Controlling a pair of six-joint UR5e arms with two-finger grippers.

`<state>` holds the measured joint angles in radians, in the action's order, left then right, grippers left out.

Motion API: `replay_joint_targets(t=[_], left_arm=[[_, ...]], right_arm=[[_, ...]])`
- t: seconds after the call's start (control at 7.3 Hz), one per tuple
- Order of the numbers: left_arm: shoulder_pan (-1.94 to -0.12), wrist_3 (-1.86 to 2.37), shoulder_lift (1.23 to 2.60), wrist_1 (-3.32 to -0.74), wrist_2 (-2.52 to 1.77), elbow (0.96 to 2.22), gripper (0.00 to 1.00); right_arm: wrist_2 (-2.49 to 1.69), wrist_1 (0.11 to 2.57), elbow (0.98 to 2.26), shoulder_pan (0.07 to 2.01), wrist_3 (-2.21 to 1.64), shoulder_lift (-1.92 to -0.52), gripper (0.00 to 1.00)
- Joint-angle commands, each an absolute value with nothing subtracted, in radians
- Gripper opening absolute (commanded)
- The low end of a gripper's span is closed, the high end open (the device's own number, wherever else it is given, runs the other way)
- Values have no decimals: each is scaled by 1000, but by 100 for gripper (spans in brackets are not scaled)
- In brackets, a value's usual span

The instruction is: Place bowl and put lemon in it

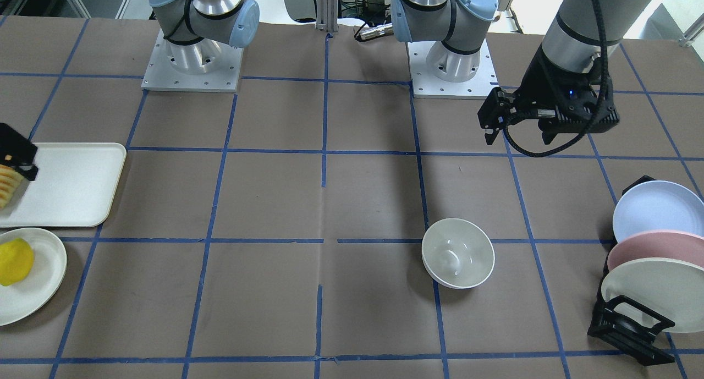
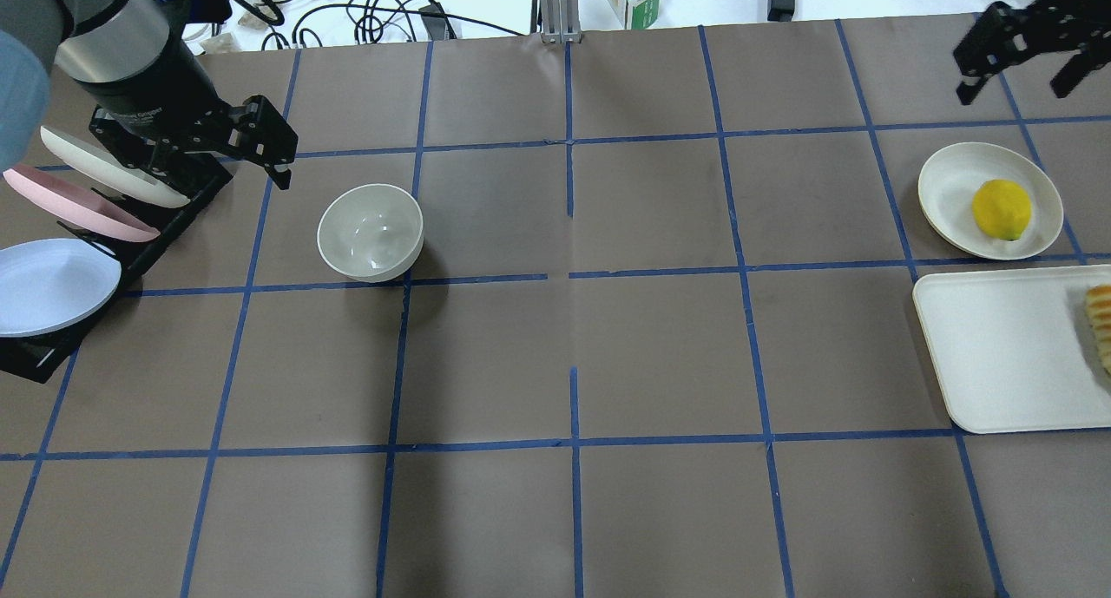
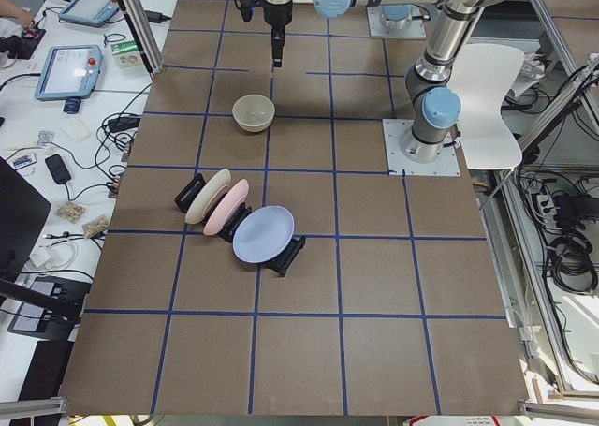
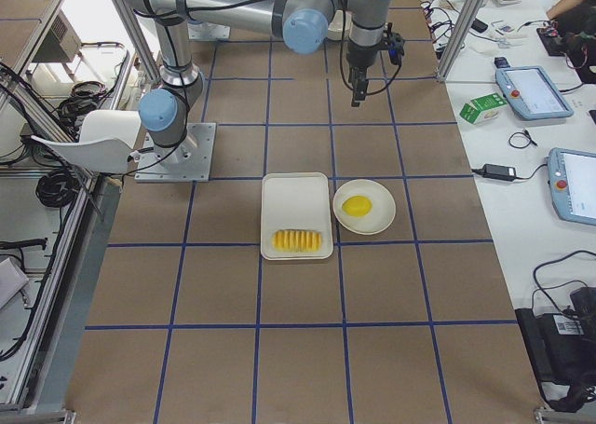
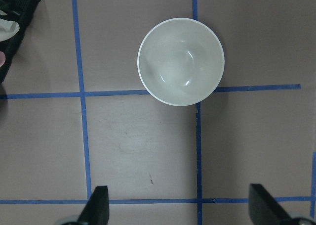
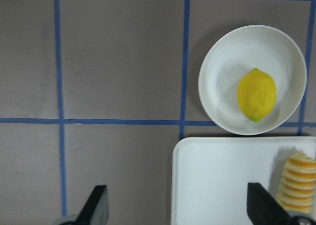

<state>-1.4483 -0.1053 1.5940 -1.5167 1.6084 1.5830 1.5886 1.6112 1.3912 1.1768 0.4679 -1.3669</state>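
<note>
Racked plates (image 2: 80,209), white tray (image 2: 1007,355), sliced food (image 2: 1101,320), round plate (image 2: 950,181).

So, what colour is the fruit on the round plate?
Bright yellow oval lemon; clearest in the right wrist view.

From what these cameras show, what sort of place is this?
Most likely a robotics lab, not a kitchen. The table is covered in brown paper with a blue tape grid, the left arm and right arm are bolted to it, and control tablets and cables lie beside it.
</note>
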Motion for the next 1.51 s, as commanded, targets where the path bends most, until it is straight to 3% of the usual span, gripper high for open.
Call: replay_joint_targets(t=[0.0, 0.14, 0.41, 0.96, 1.1, 1.23, 1.37], left_arm=[[-1404, -136, 1696, -1363, 1609, 1604, 100], [-1399, -206, 1747, -1230, 1608, 1644, 100], [-1388, -270, 1839, -1070, 1600, 1716, 100], [-1387, -298, 1992, -979, 1592, 1729, 100], [-1388, -299, 2025, -977, 1592, 1724, 100], [-1388, -307, 2045, -976, 1592, 1726, 97], [-1388, -319, 2060, -976, 1579, 1726, 80]], right_arm=[[1632, 1710, 1382, 1069, 682, -1296, 100], [1626, 1741, 1399, 1068, 683, -1286, 100], [1625, 1894, 1448, 1066, 686, -1137, 100], [1626, 2149, 1571, 1046, 745, -1005, 100], [1625, 2146, 1574, 1028, 752, -999, 92], [1626, 2137, 1572, 1023, 770, -990, 75], [1628, 2138, 1572, 1019, 761, -988, 25]])
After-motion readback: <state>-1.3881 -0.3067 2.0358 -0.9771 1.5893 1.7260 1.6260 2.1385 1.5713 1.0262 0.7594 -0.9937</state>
